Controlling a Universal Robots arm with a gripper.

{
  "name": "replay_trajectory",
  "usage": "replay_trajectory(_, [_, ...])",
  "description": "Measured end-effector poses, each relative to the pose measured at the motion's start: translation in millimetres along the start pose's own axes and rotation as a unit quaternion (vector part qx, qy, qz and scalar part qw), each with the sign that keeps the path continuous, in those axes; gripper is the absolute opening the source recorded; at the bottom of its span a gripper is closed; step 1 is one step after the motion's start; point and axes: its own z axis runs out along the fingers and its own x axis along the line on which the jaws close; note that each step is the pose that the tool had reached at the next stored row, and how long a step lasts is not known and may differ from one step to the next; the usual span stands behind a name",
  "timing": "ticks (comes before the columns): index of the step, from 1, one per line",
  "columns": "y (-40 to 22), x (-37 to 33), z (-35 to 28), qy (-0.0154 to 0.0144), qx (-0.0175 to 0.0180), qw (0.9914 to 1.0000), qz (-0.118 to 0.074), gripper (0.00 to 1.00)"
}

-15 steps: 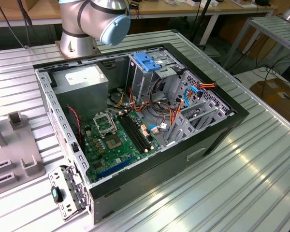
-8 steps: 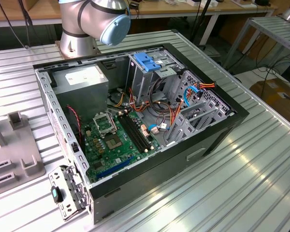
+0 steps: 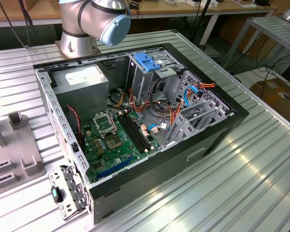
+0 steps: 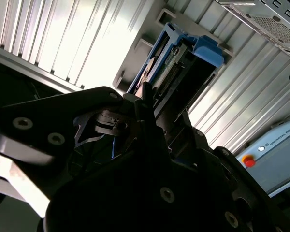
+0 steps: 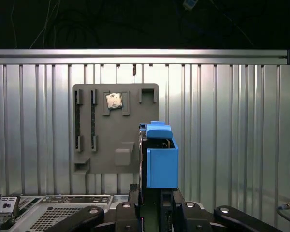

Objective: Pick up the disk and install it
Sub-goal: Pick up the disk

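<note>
The disk [image 5: 159,157] stands on edge in my gripper [image 5: 157,195], its blue carrier frame wrapping the dark metal body. The gripper is shut on it, a black finger on each side. In the second wrist view the disk [image 4: 181,63] runs away from the gripper [image 4: 150,108], with the blue frame at its far end. It hangs above the ribbed metal table, over the edge of a grey parts holder [image 5: 116,130]. The open computer case [image 3: 217,130] lies on the table in the exterior view, with its drive cage [image 3: 145,77] at the back.
A small chip [image 5: 113,100] sits in the grey holder [image 3: 14,164]. Inside the case are a grey power-supply box [image 3: 82,79], a green motherboard [image 3: 113,140], loose cables [image 3: 171,118] and a light-blue bracket [image 3: 147,60] on the cage. The arm's base [image 3: 82,29] stands behind the case.
</note>
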Motion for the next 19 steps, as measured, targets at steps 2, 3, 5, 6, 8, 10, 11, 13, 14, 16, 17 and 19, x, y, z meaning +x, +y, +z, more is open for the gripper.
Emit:
replay_trajectory(2, [-3.1, 0.0, 0.0, 0.0, 0.0, 1.0, 0.0, 0.35])
replay_trajectory(3, [-5.9, 0.0, 0.1, 0.0, 0.0, 1.0, 0.0, 0.35])
replay_trajectory(5, [-11.0, -0.1, 0.2, 0.0, 0.0, 1.0, 0.0, 0.35])
replay_trajectory(6, [-12.4, -0.1, 0.2, 0.0, 0.0, 1.0, 0.0, 0.35])
replay_trajectory(8, [-15.1, -0.1, 0.2, 0.0, 0.0, 1.0, 0.0, 0.35])
replay_trajectory(10, [-17.7, -0.1, 0.3, 0.0, 0.0, 1.0, 0.0, 0.35])
replay_trajectory(11, [-19.1, -0.1, 0.3, 0.0, 0.0, 1.0, 0.0, 0.35])
replay_trajectory(13, [-23.1, -0.1, 0.3, 0.0, 0.0, 1.0, 0.0, 0.35])
replay_trajectory(14, [-24.2, -0.2, 0.3, 0.0, 0.0, 1.0, 0.0, 0.35])
replay_trajectory(16, [-27.3, -0.2, 0.4, 0.0, 0.0, 1.0, 0.0, 0.35])
replay_trajectory(17, [-28.6, -0.2, 0.4, 0.0, 0.0, 1.0, 0.0, 0.35])
replay_trajectory(19, [-31.6, -0.2, 0.5, 0.0, 0.0, 1.0, 0.0, 0.35])
